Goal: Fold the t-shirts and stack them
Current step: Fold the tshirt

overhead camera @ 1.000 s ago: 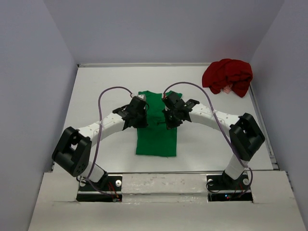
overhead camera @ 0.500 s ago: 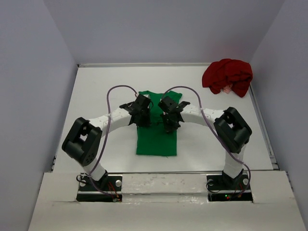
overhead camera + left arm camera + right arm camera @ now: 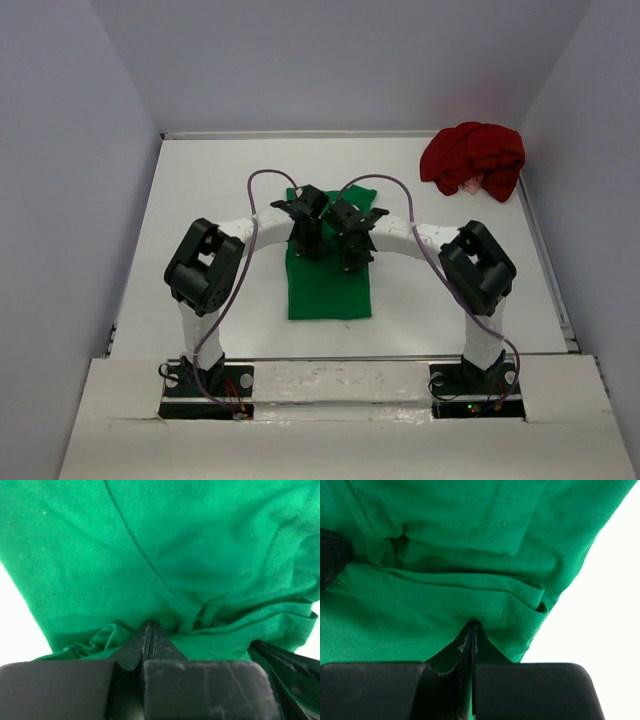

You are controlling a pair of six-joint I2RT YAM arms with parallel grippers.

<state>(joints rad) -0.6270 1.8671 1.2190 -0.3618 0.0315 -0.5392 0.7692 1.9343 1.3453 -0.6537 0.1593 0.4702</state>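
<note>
The green t-shirt [image 3: 330, 288] lies as a narrow strip in the middle of the table, collar end away from me. My left gripper [image 3: 311, 238] is shut on a bunched fold of it, green cloth pinched at the fingertips [image 3: 149, 628]. My right gripper [image 3: 351, 252] is shut on a hemmed layer of the same shirt [image 3: 445, 605], close beside the left one. In both wrist views the green t-shirt [image 3: 165, 555] fills most of the picture. The dark red t-shirt [image 3: 472, 160] sits crumpled in the far right corner, away from both grippers.
Grey walls close in the white table [image 3: 200, 180] on the left, right and far sides. Purple cables [image 3: 265, 175] arch above both forearms. The arm bases stand at the near edge [image 3: 340, 372].
Both grippers, still shut on green cloth, have moved down toward the table. Both elbows have swung in toward the centre.
</note>
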